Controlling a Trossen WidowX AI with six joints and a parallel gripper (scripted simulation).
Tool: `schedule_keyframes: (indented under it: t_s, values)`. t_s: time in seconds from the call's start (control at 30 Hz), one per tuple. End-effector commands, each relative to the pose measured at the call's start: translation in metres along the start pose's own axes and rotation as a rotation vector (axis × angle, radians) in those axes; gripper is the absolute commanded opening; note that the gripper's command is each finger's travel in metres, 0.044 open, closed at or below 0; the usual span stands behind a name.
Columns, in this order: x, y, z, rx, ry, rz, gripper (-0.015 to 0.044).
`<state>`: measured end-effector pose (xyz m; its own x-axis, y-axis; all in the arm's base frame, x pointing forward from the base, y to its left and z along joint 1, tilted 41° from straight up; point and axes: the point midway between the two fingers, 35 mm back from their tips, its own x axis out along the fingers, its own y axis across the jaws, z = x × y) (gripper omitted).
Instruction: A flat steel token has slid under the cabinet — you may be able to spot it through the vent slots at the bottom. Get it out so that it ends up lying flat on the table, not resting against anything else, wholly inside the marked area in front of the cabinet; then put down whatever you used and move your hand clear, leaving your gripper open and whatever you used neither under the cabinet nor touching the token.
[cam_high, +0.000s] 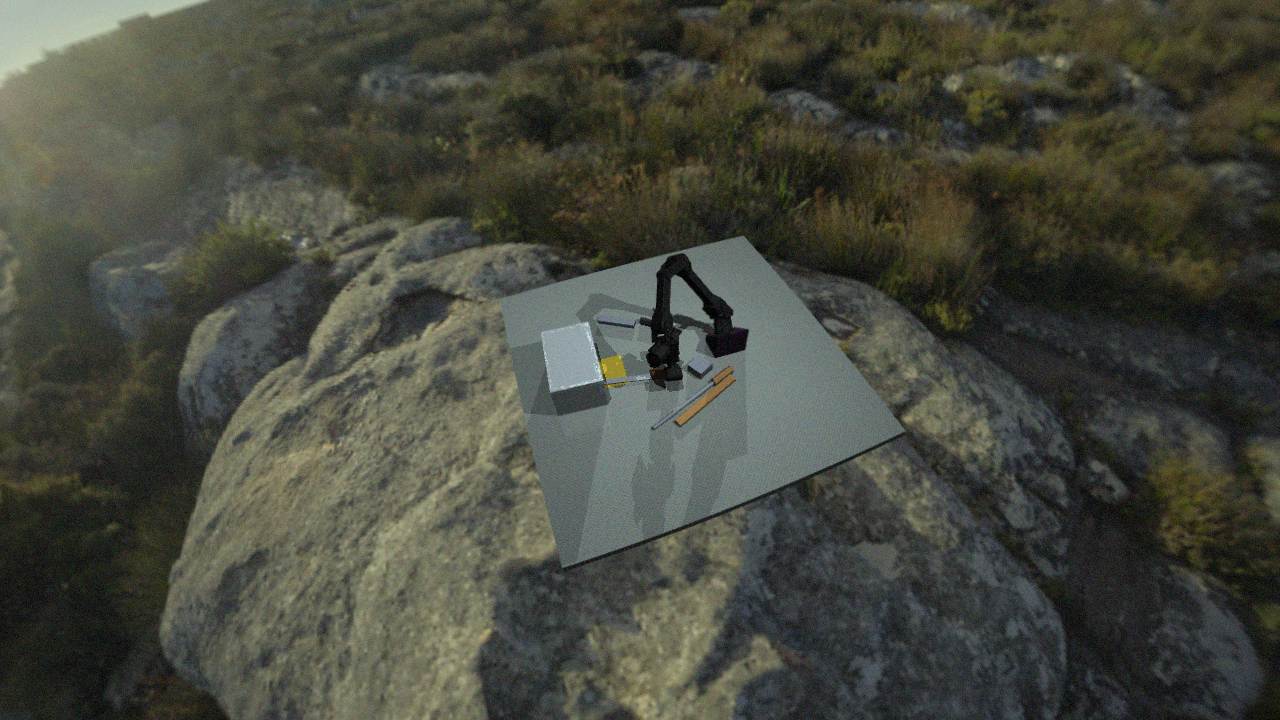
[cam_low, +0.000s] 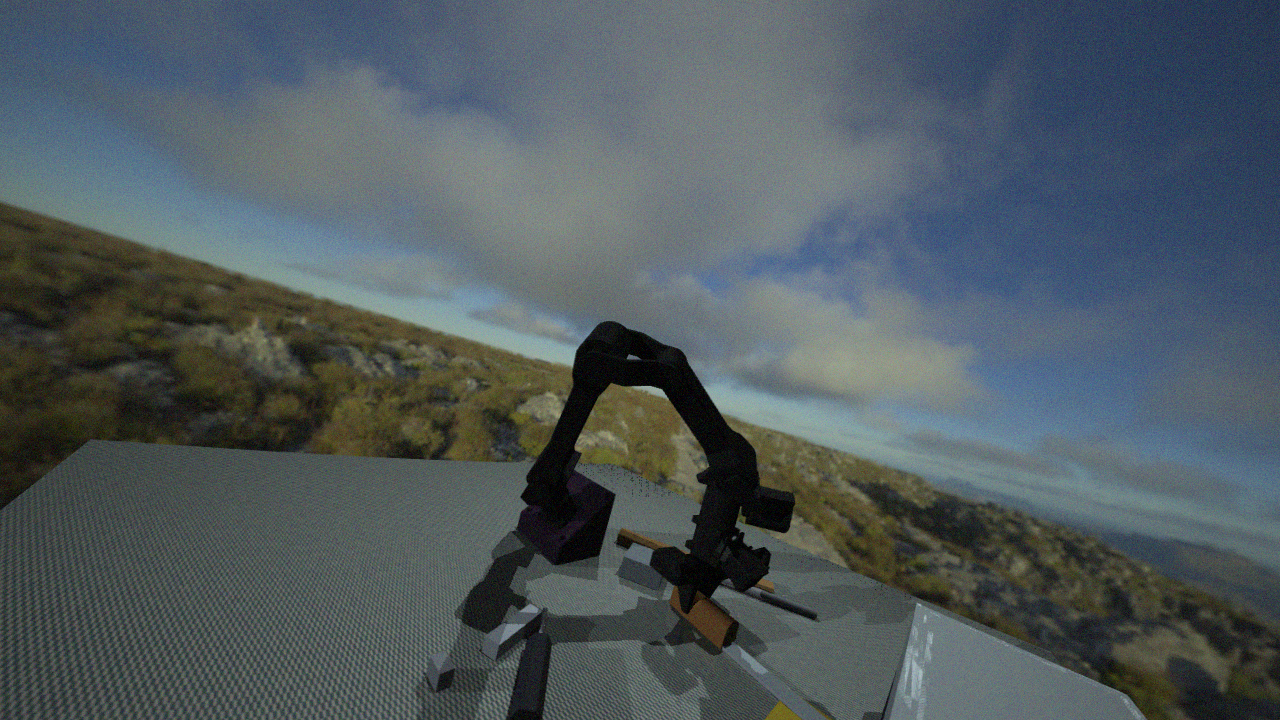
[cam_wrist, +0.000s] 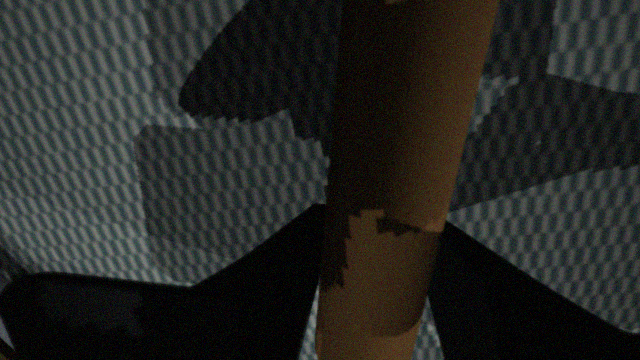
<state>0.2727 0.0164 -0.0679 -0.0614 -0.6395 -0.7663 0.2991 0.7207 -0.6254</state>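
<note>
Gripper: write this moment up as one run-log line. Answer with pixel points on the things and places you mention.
gripper (cam_high: 665, 377) (cam_low: 693, 598) (cam_wrist: 373, 222): shut on orange handle (cam_high: 656, 376) (cam_low: 704, 618) (cam_wrist: 400, 125) | handle's blade (cam_high: 628, 380) (cam_low: 771, 682): reaching toward cabinet (cam_high: 572, 358) (cam_low: 1002, 676) | yellow area (cam_high: 613, 368) (cam_low: 783, 712): beside cabinet | token: not seen

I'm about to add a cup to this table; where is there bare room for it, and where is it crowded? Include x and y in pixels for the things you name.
Roomiest: the near side, between the orange stick (cam_high: 705, 400) and the near table edge. Crowded: around the held tool's orange handle (cam_low: 704, 619) (cam_wrist: 395, 150), between cabinet (cam_high: 572, 356) (cam_low: 1011, 676) and gray block (cam_high: 699, 364) (cam_low: 640, 573).
</note>
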Motion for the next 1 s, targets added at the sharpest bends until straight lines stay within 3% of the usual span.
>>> schedule_keyframes:
  t_s: [0.0,0.97]
  values:
    - [0.001,0.000,-0.010,-0.002,0.005,-0.002,0.0000]
    - [-0.003,0.012,-0.031,-0.003,0.005,-0.001,0.0000]
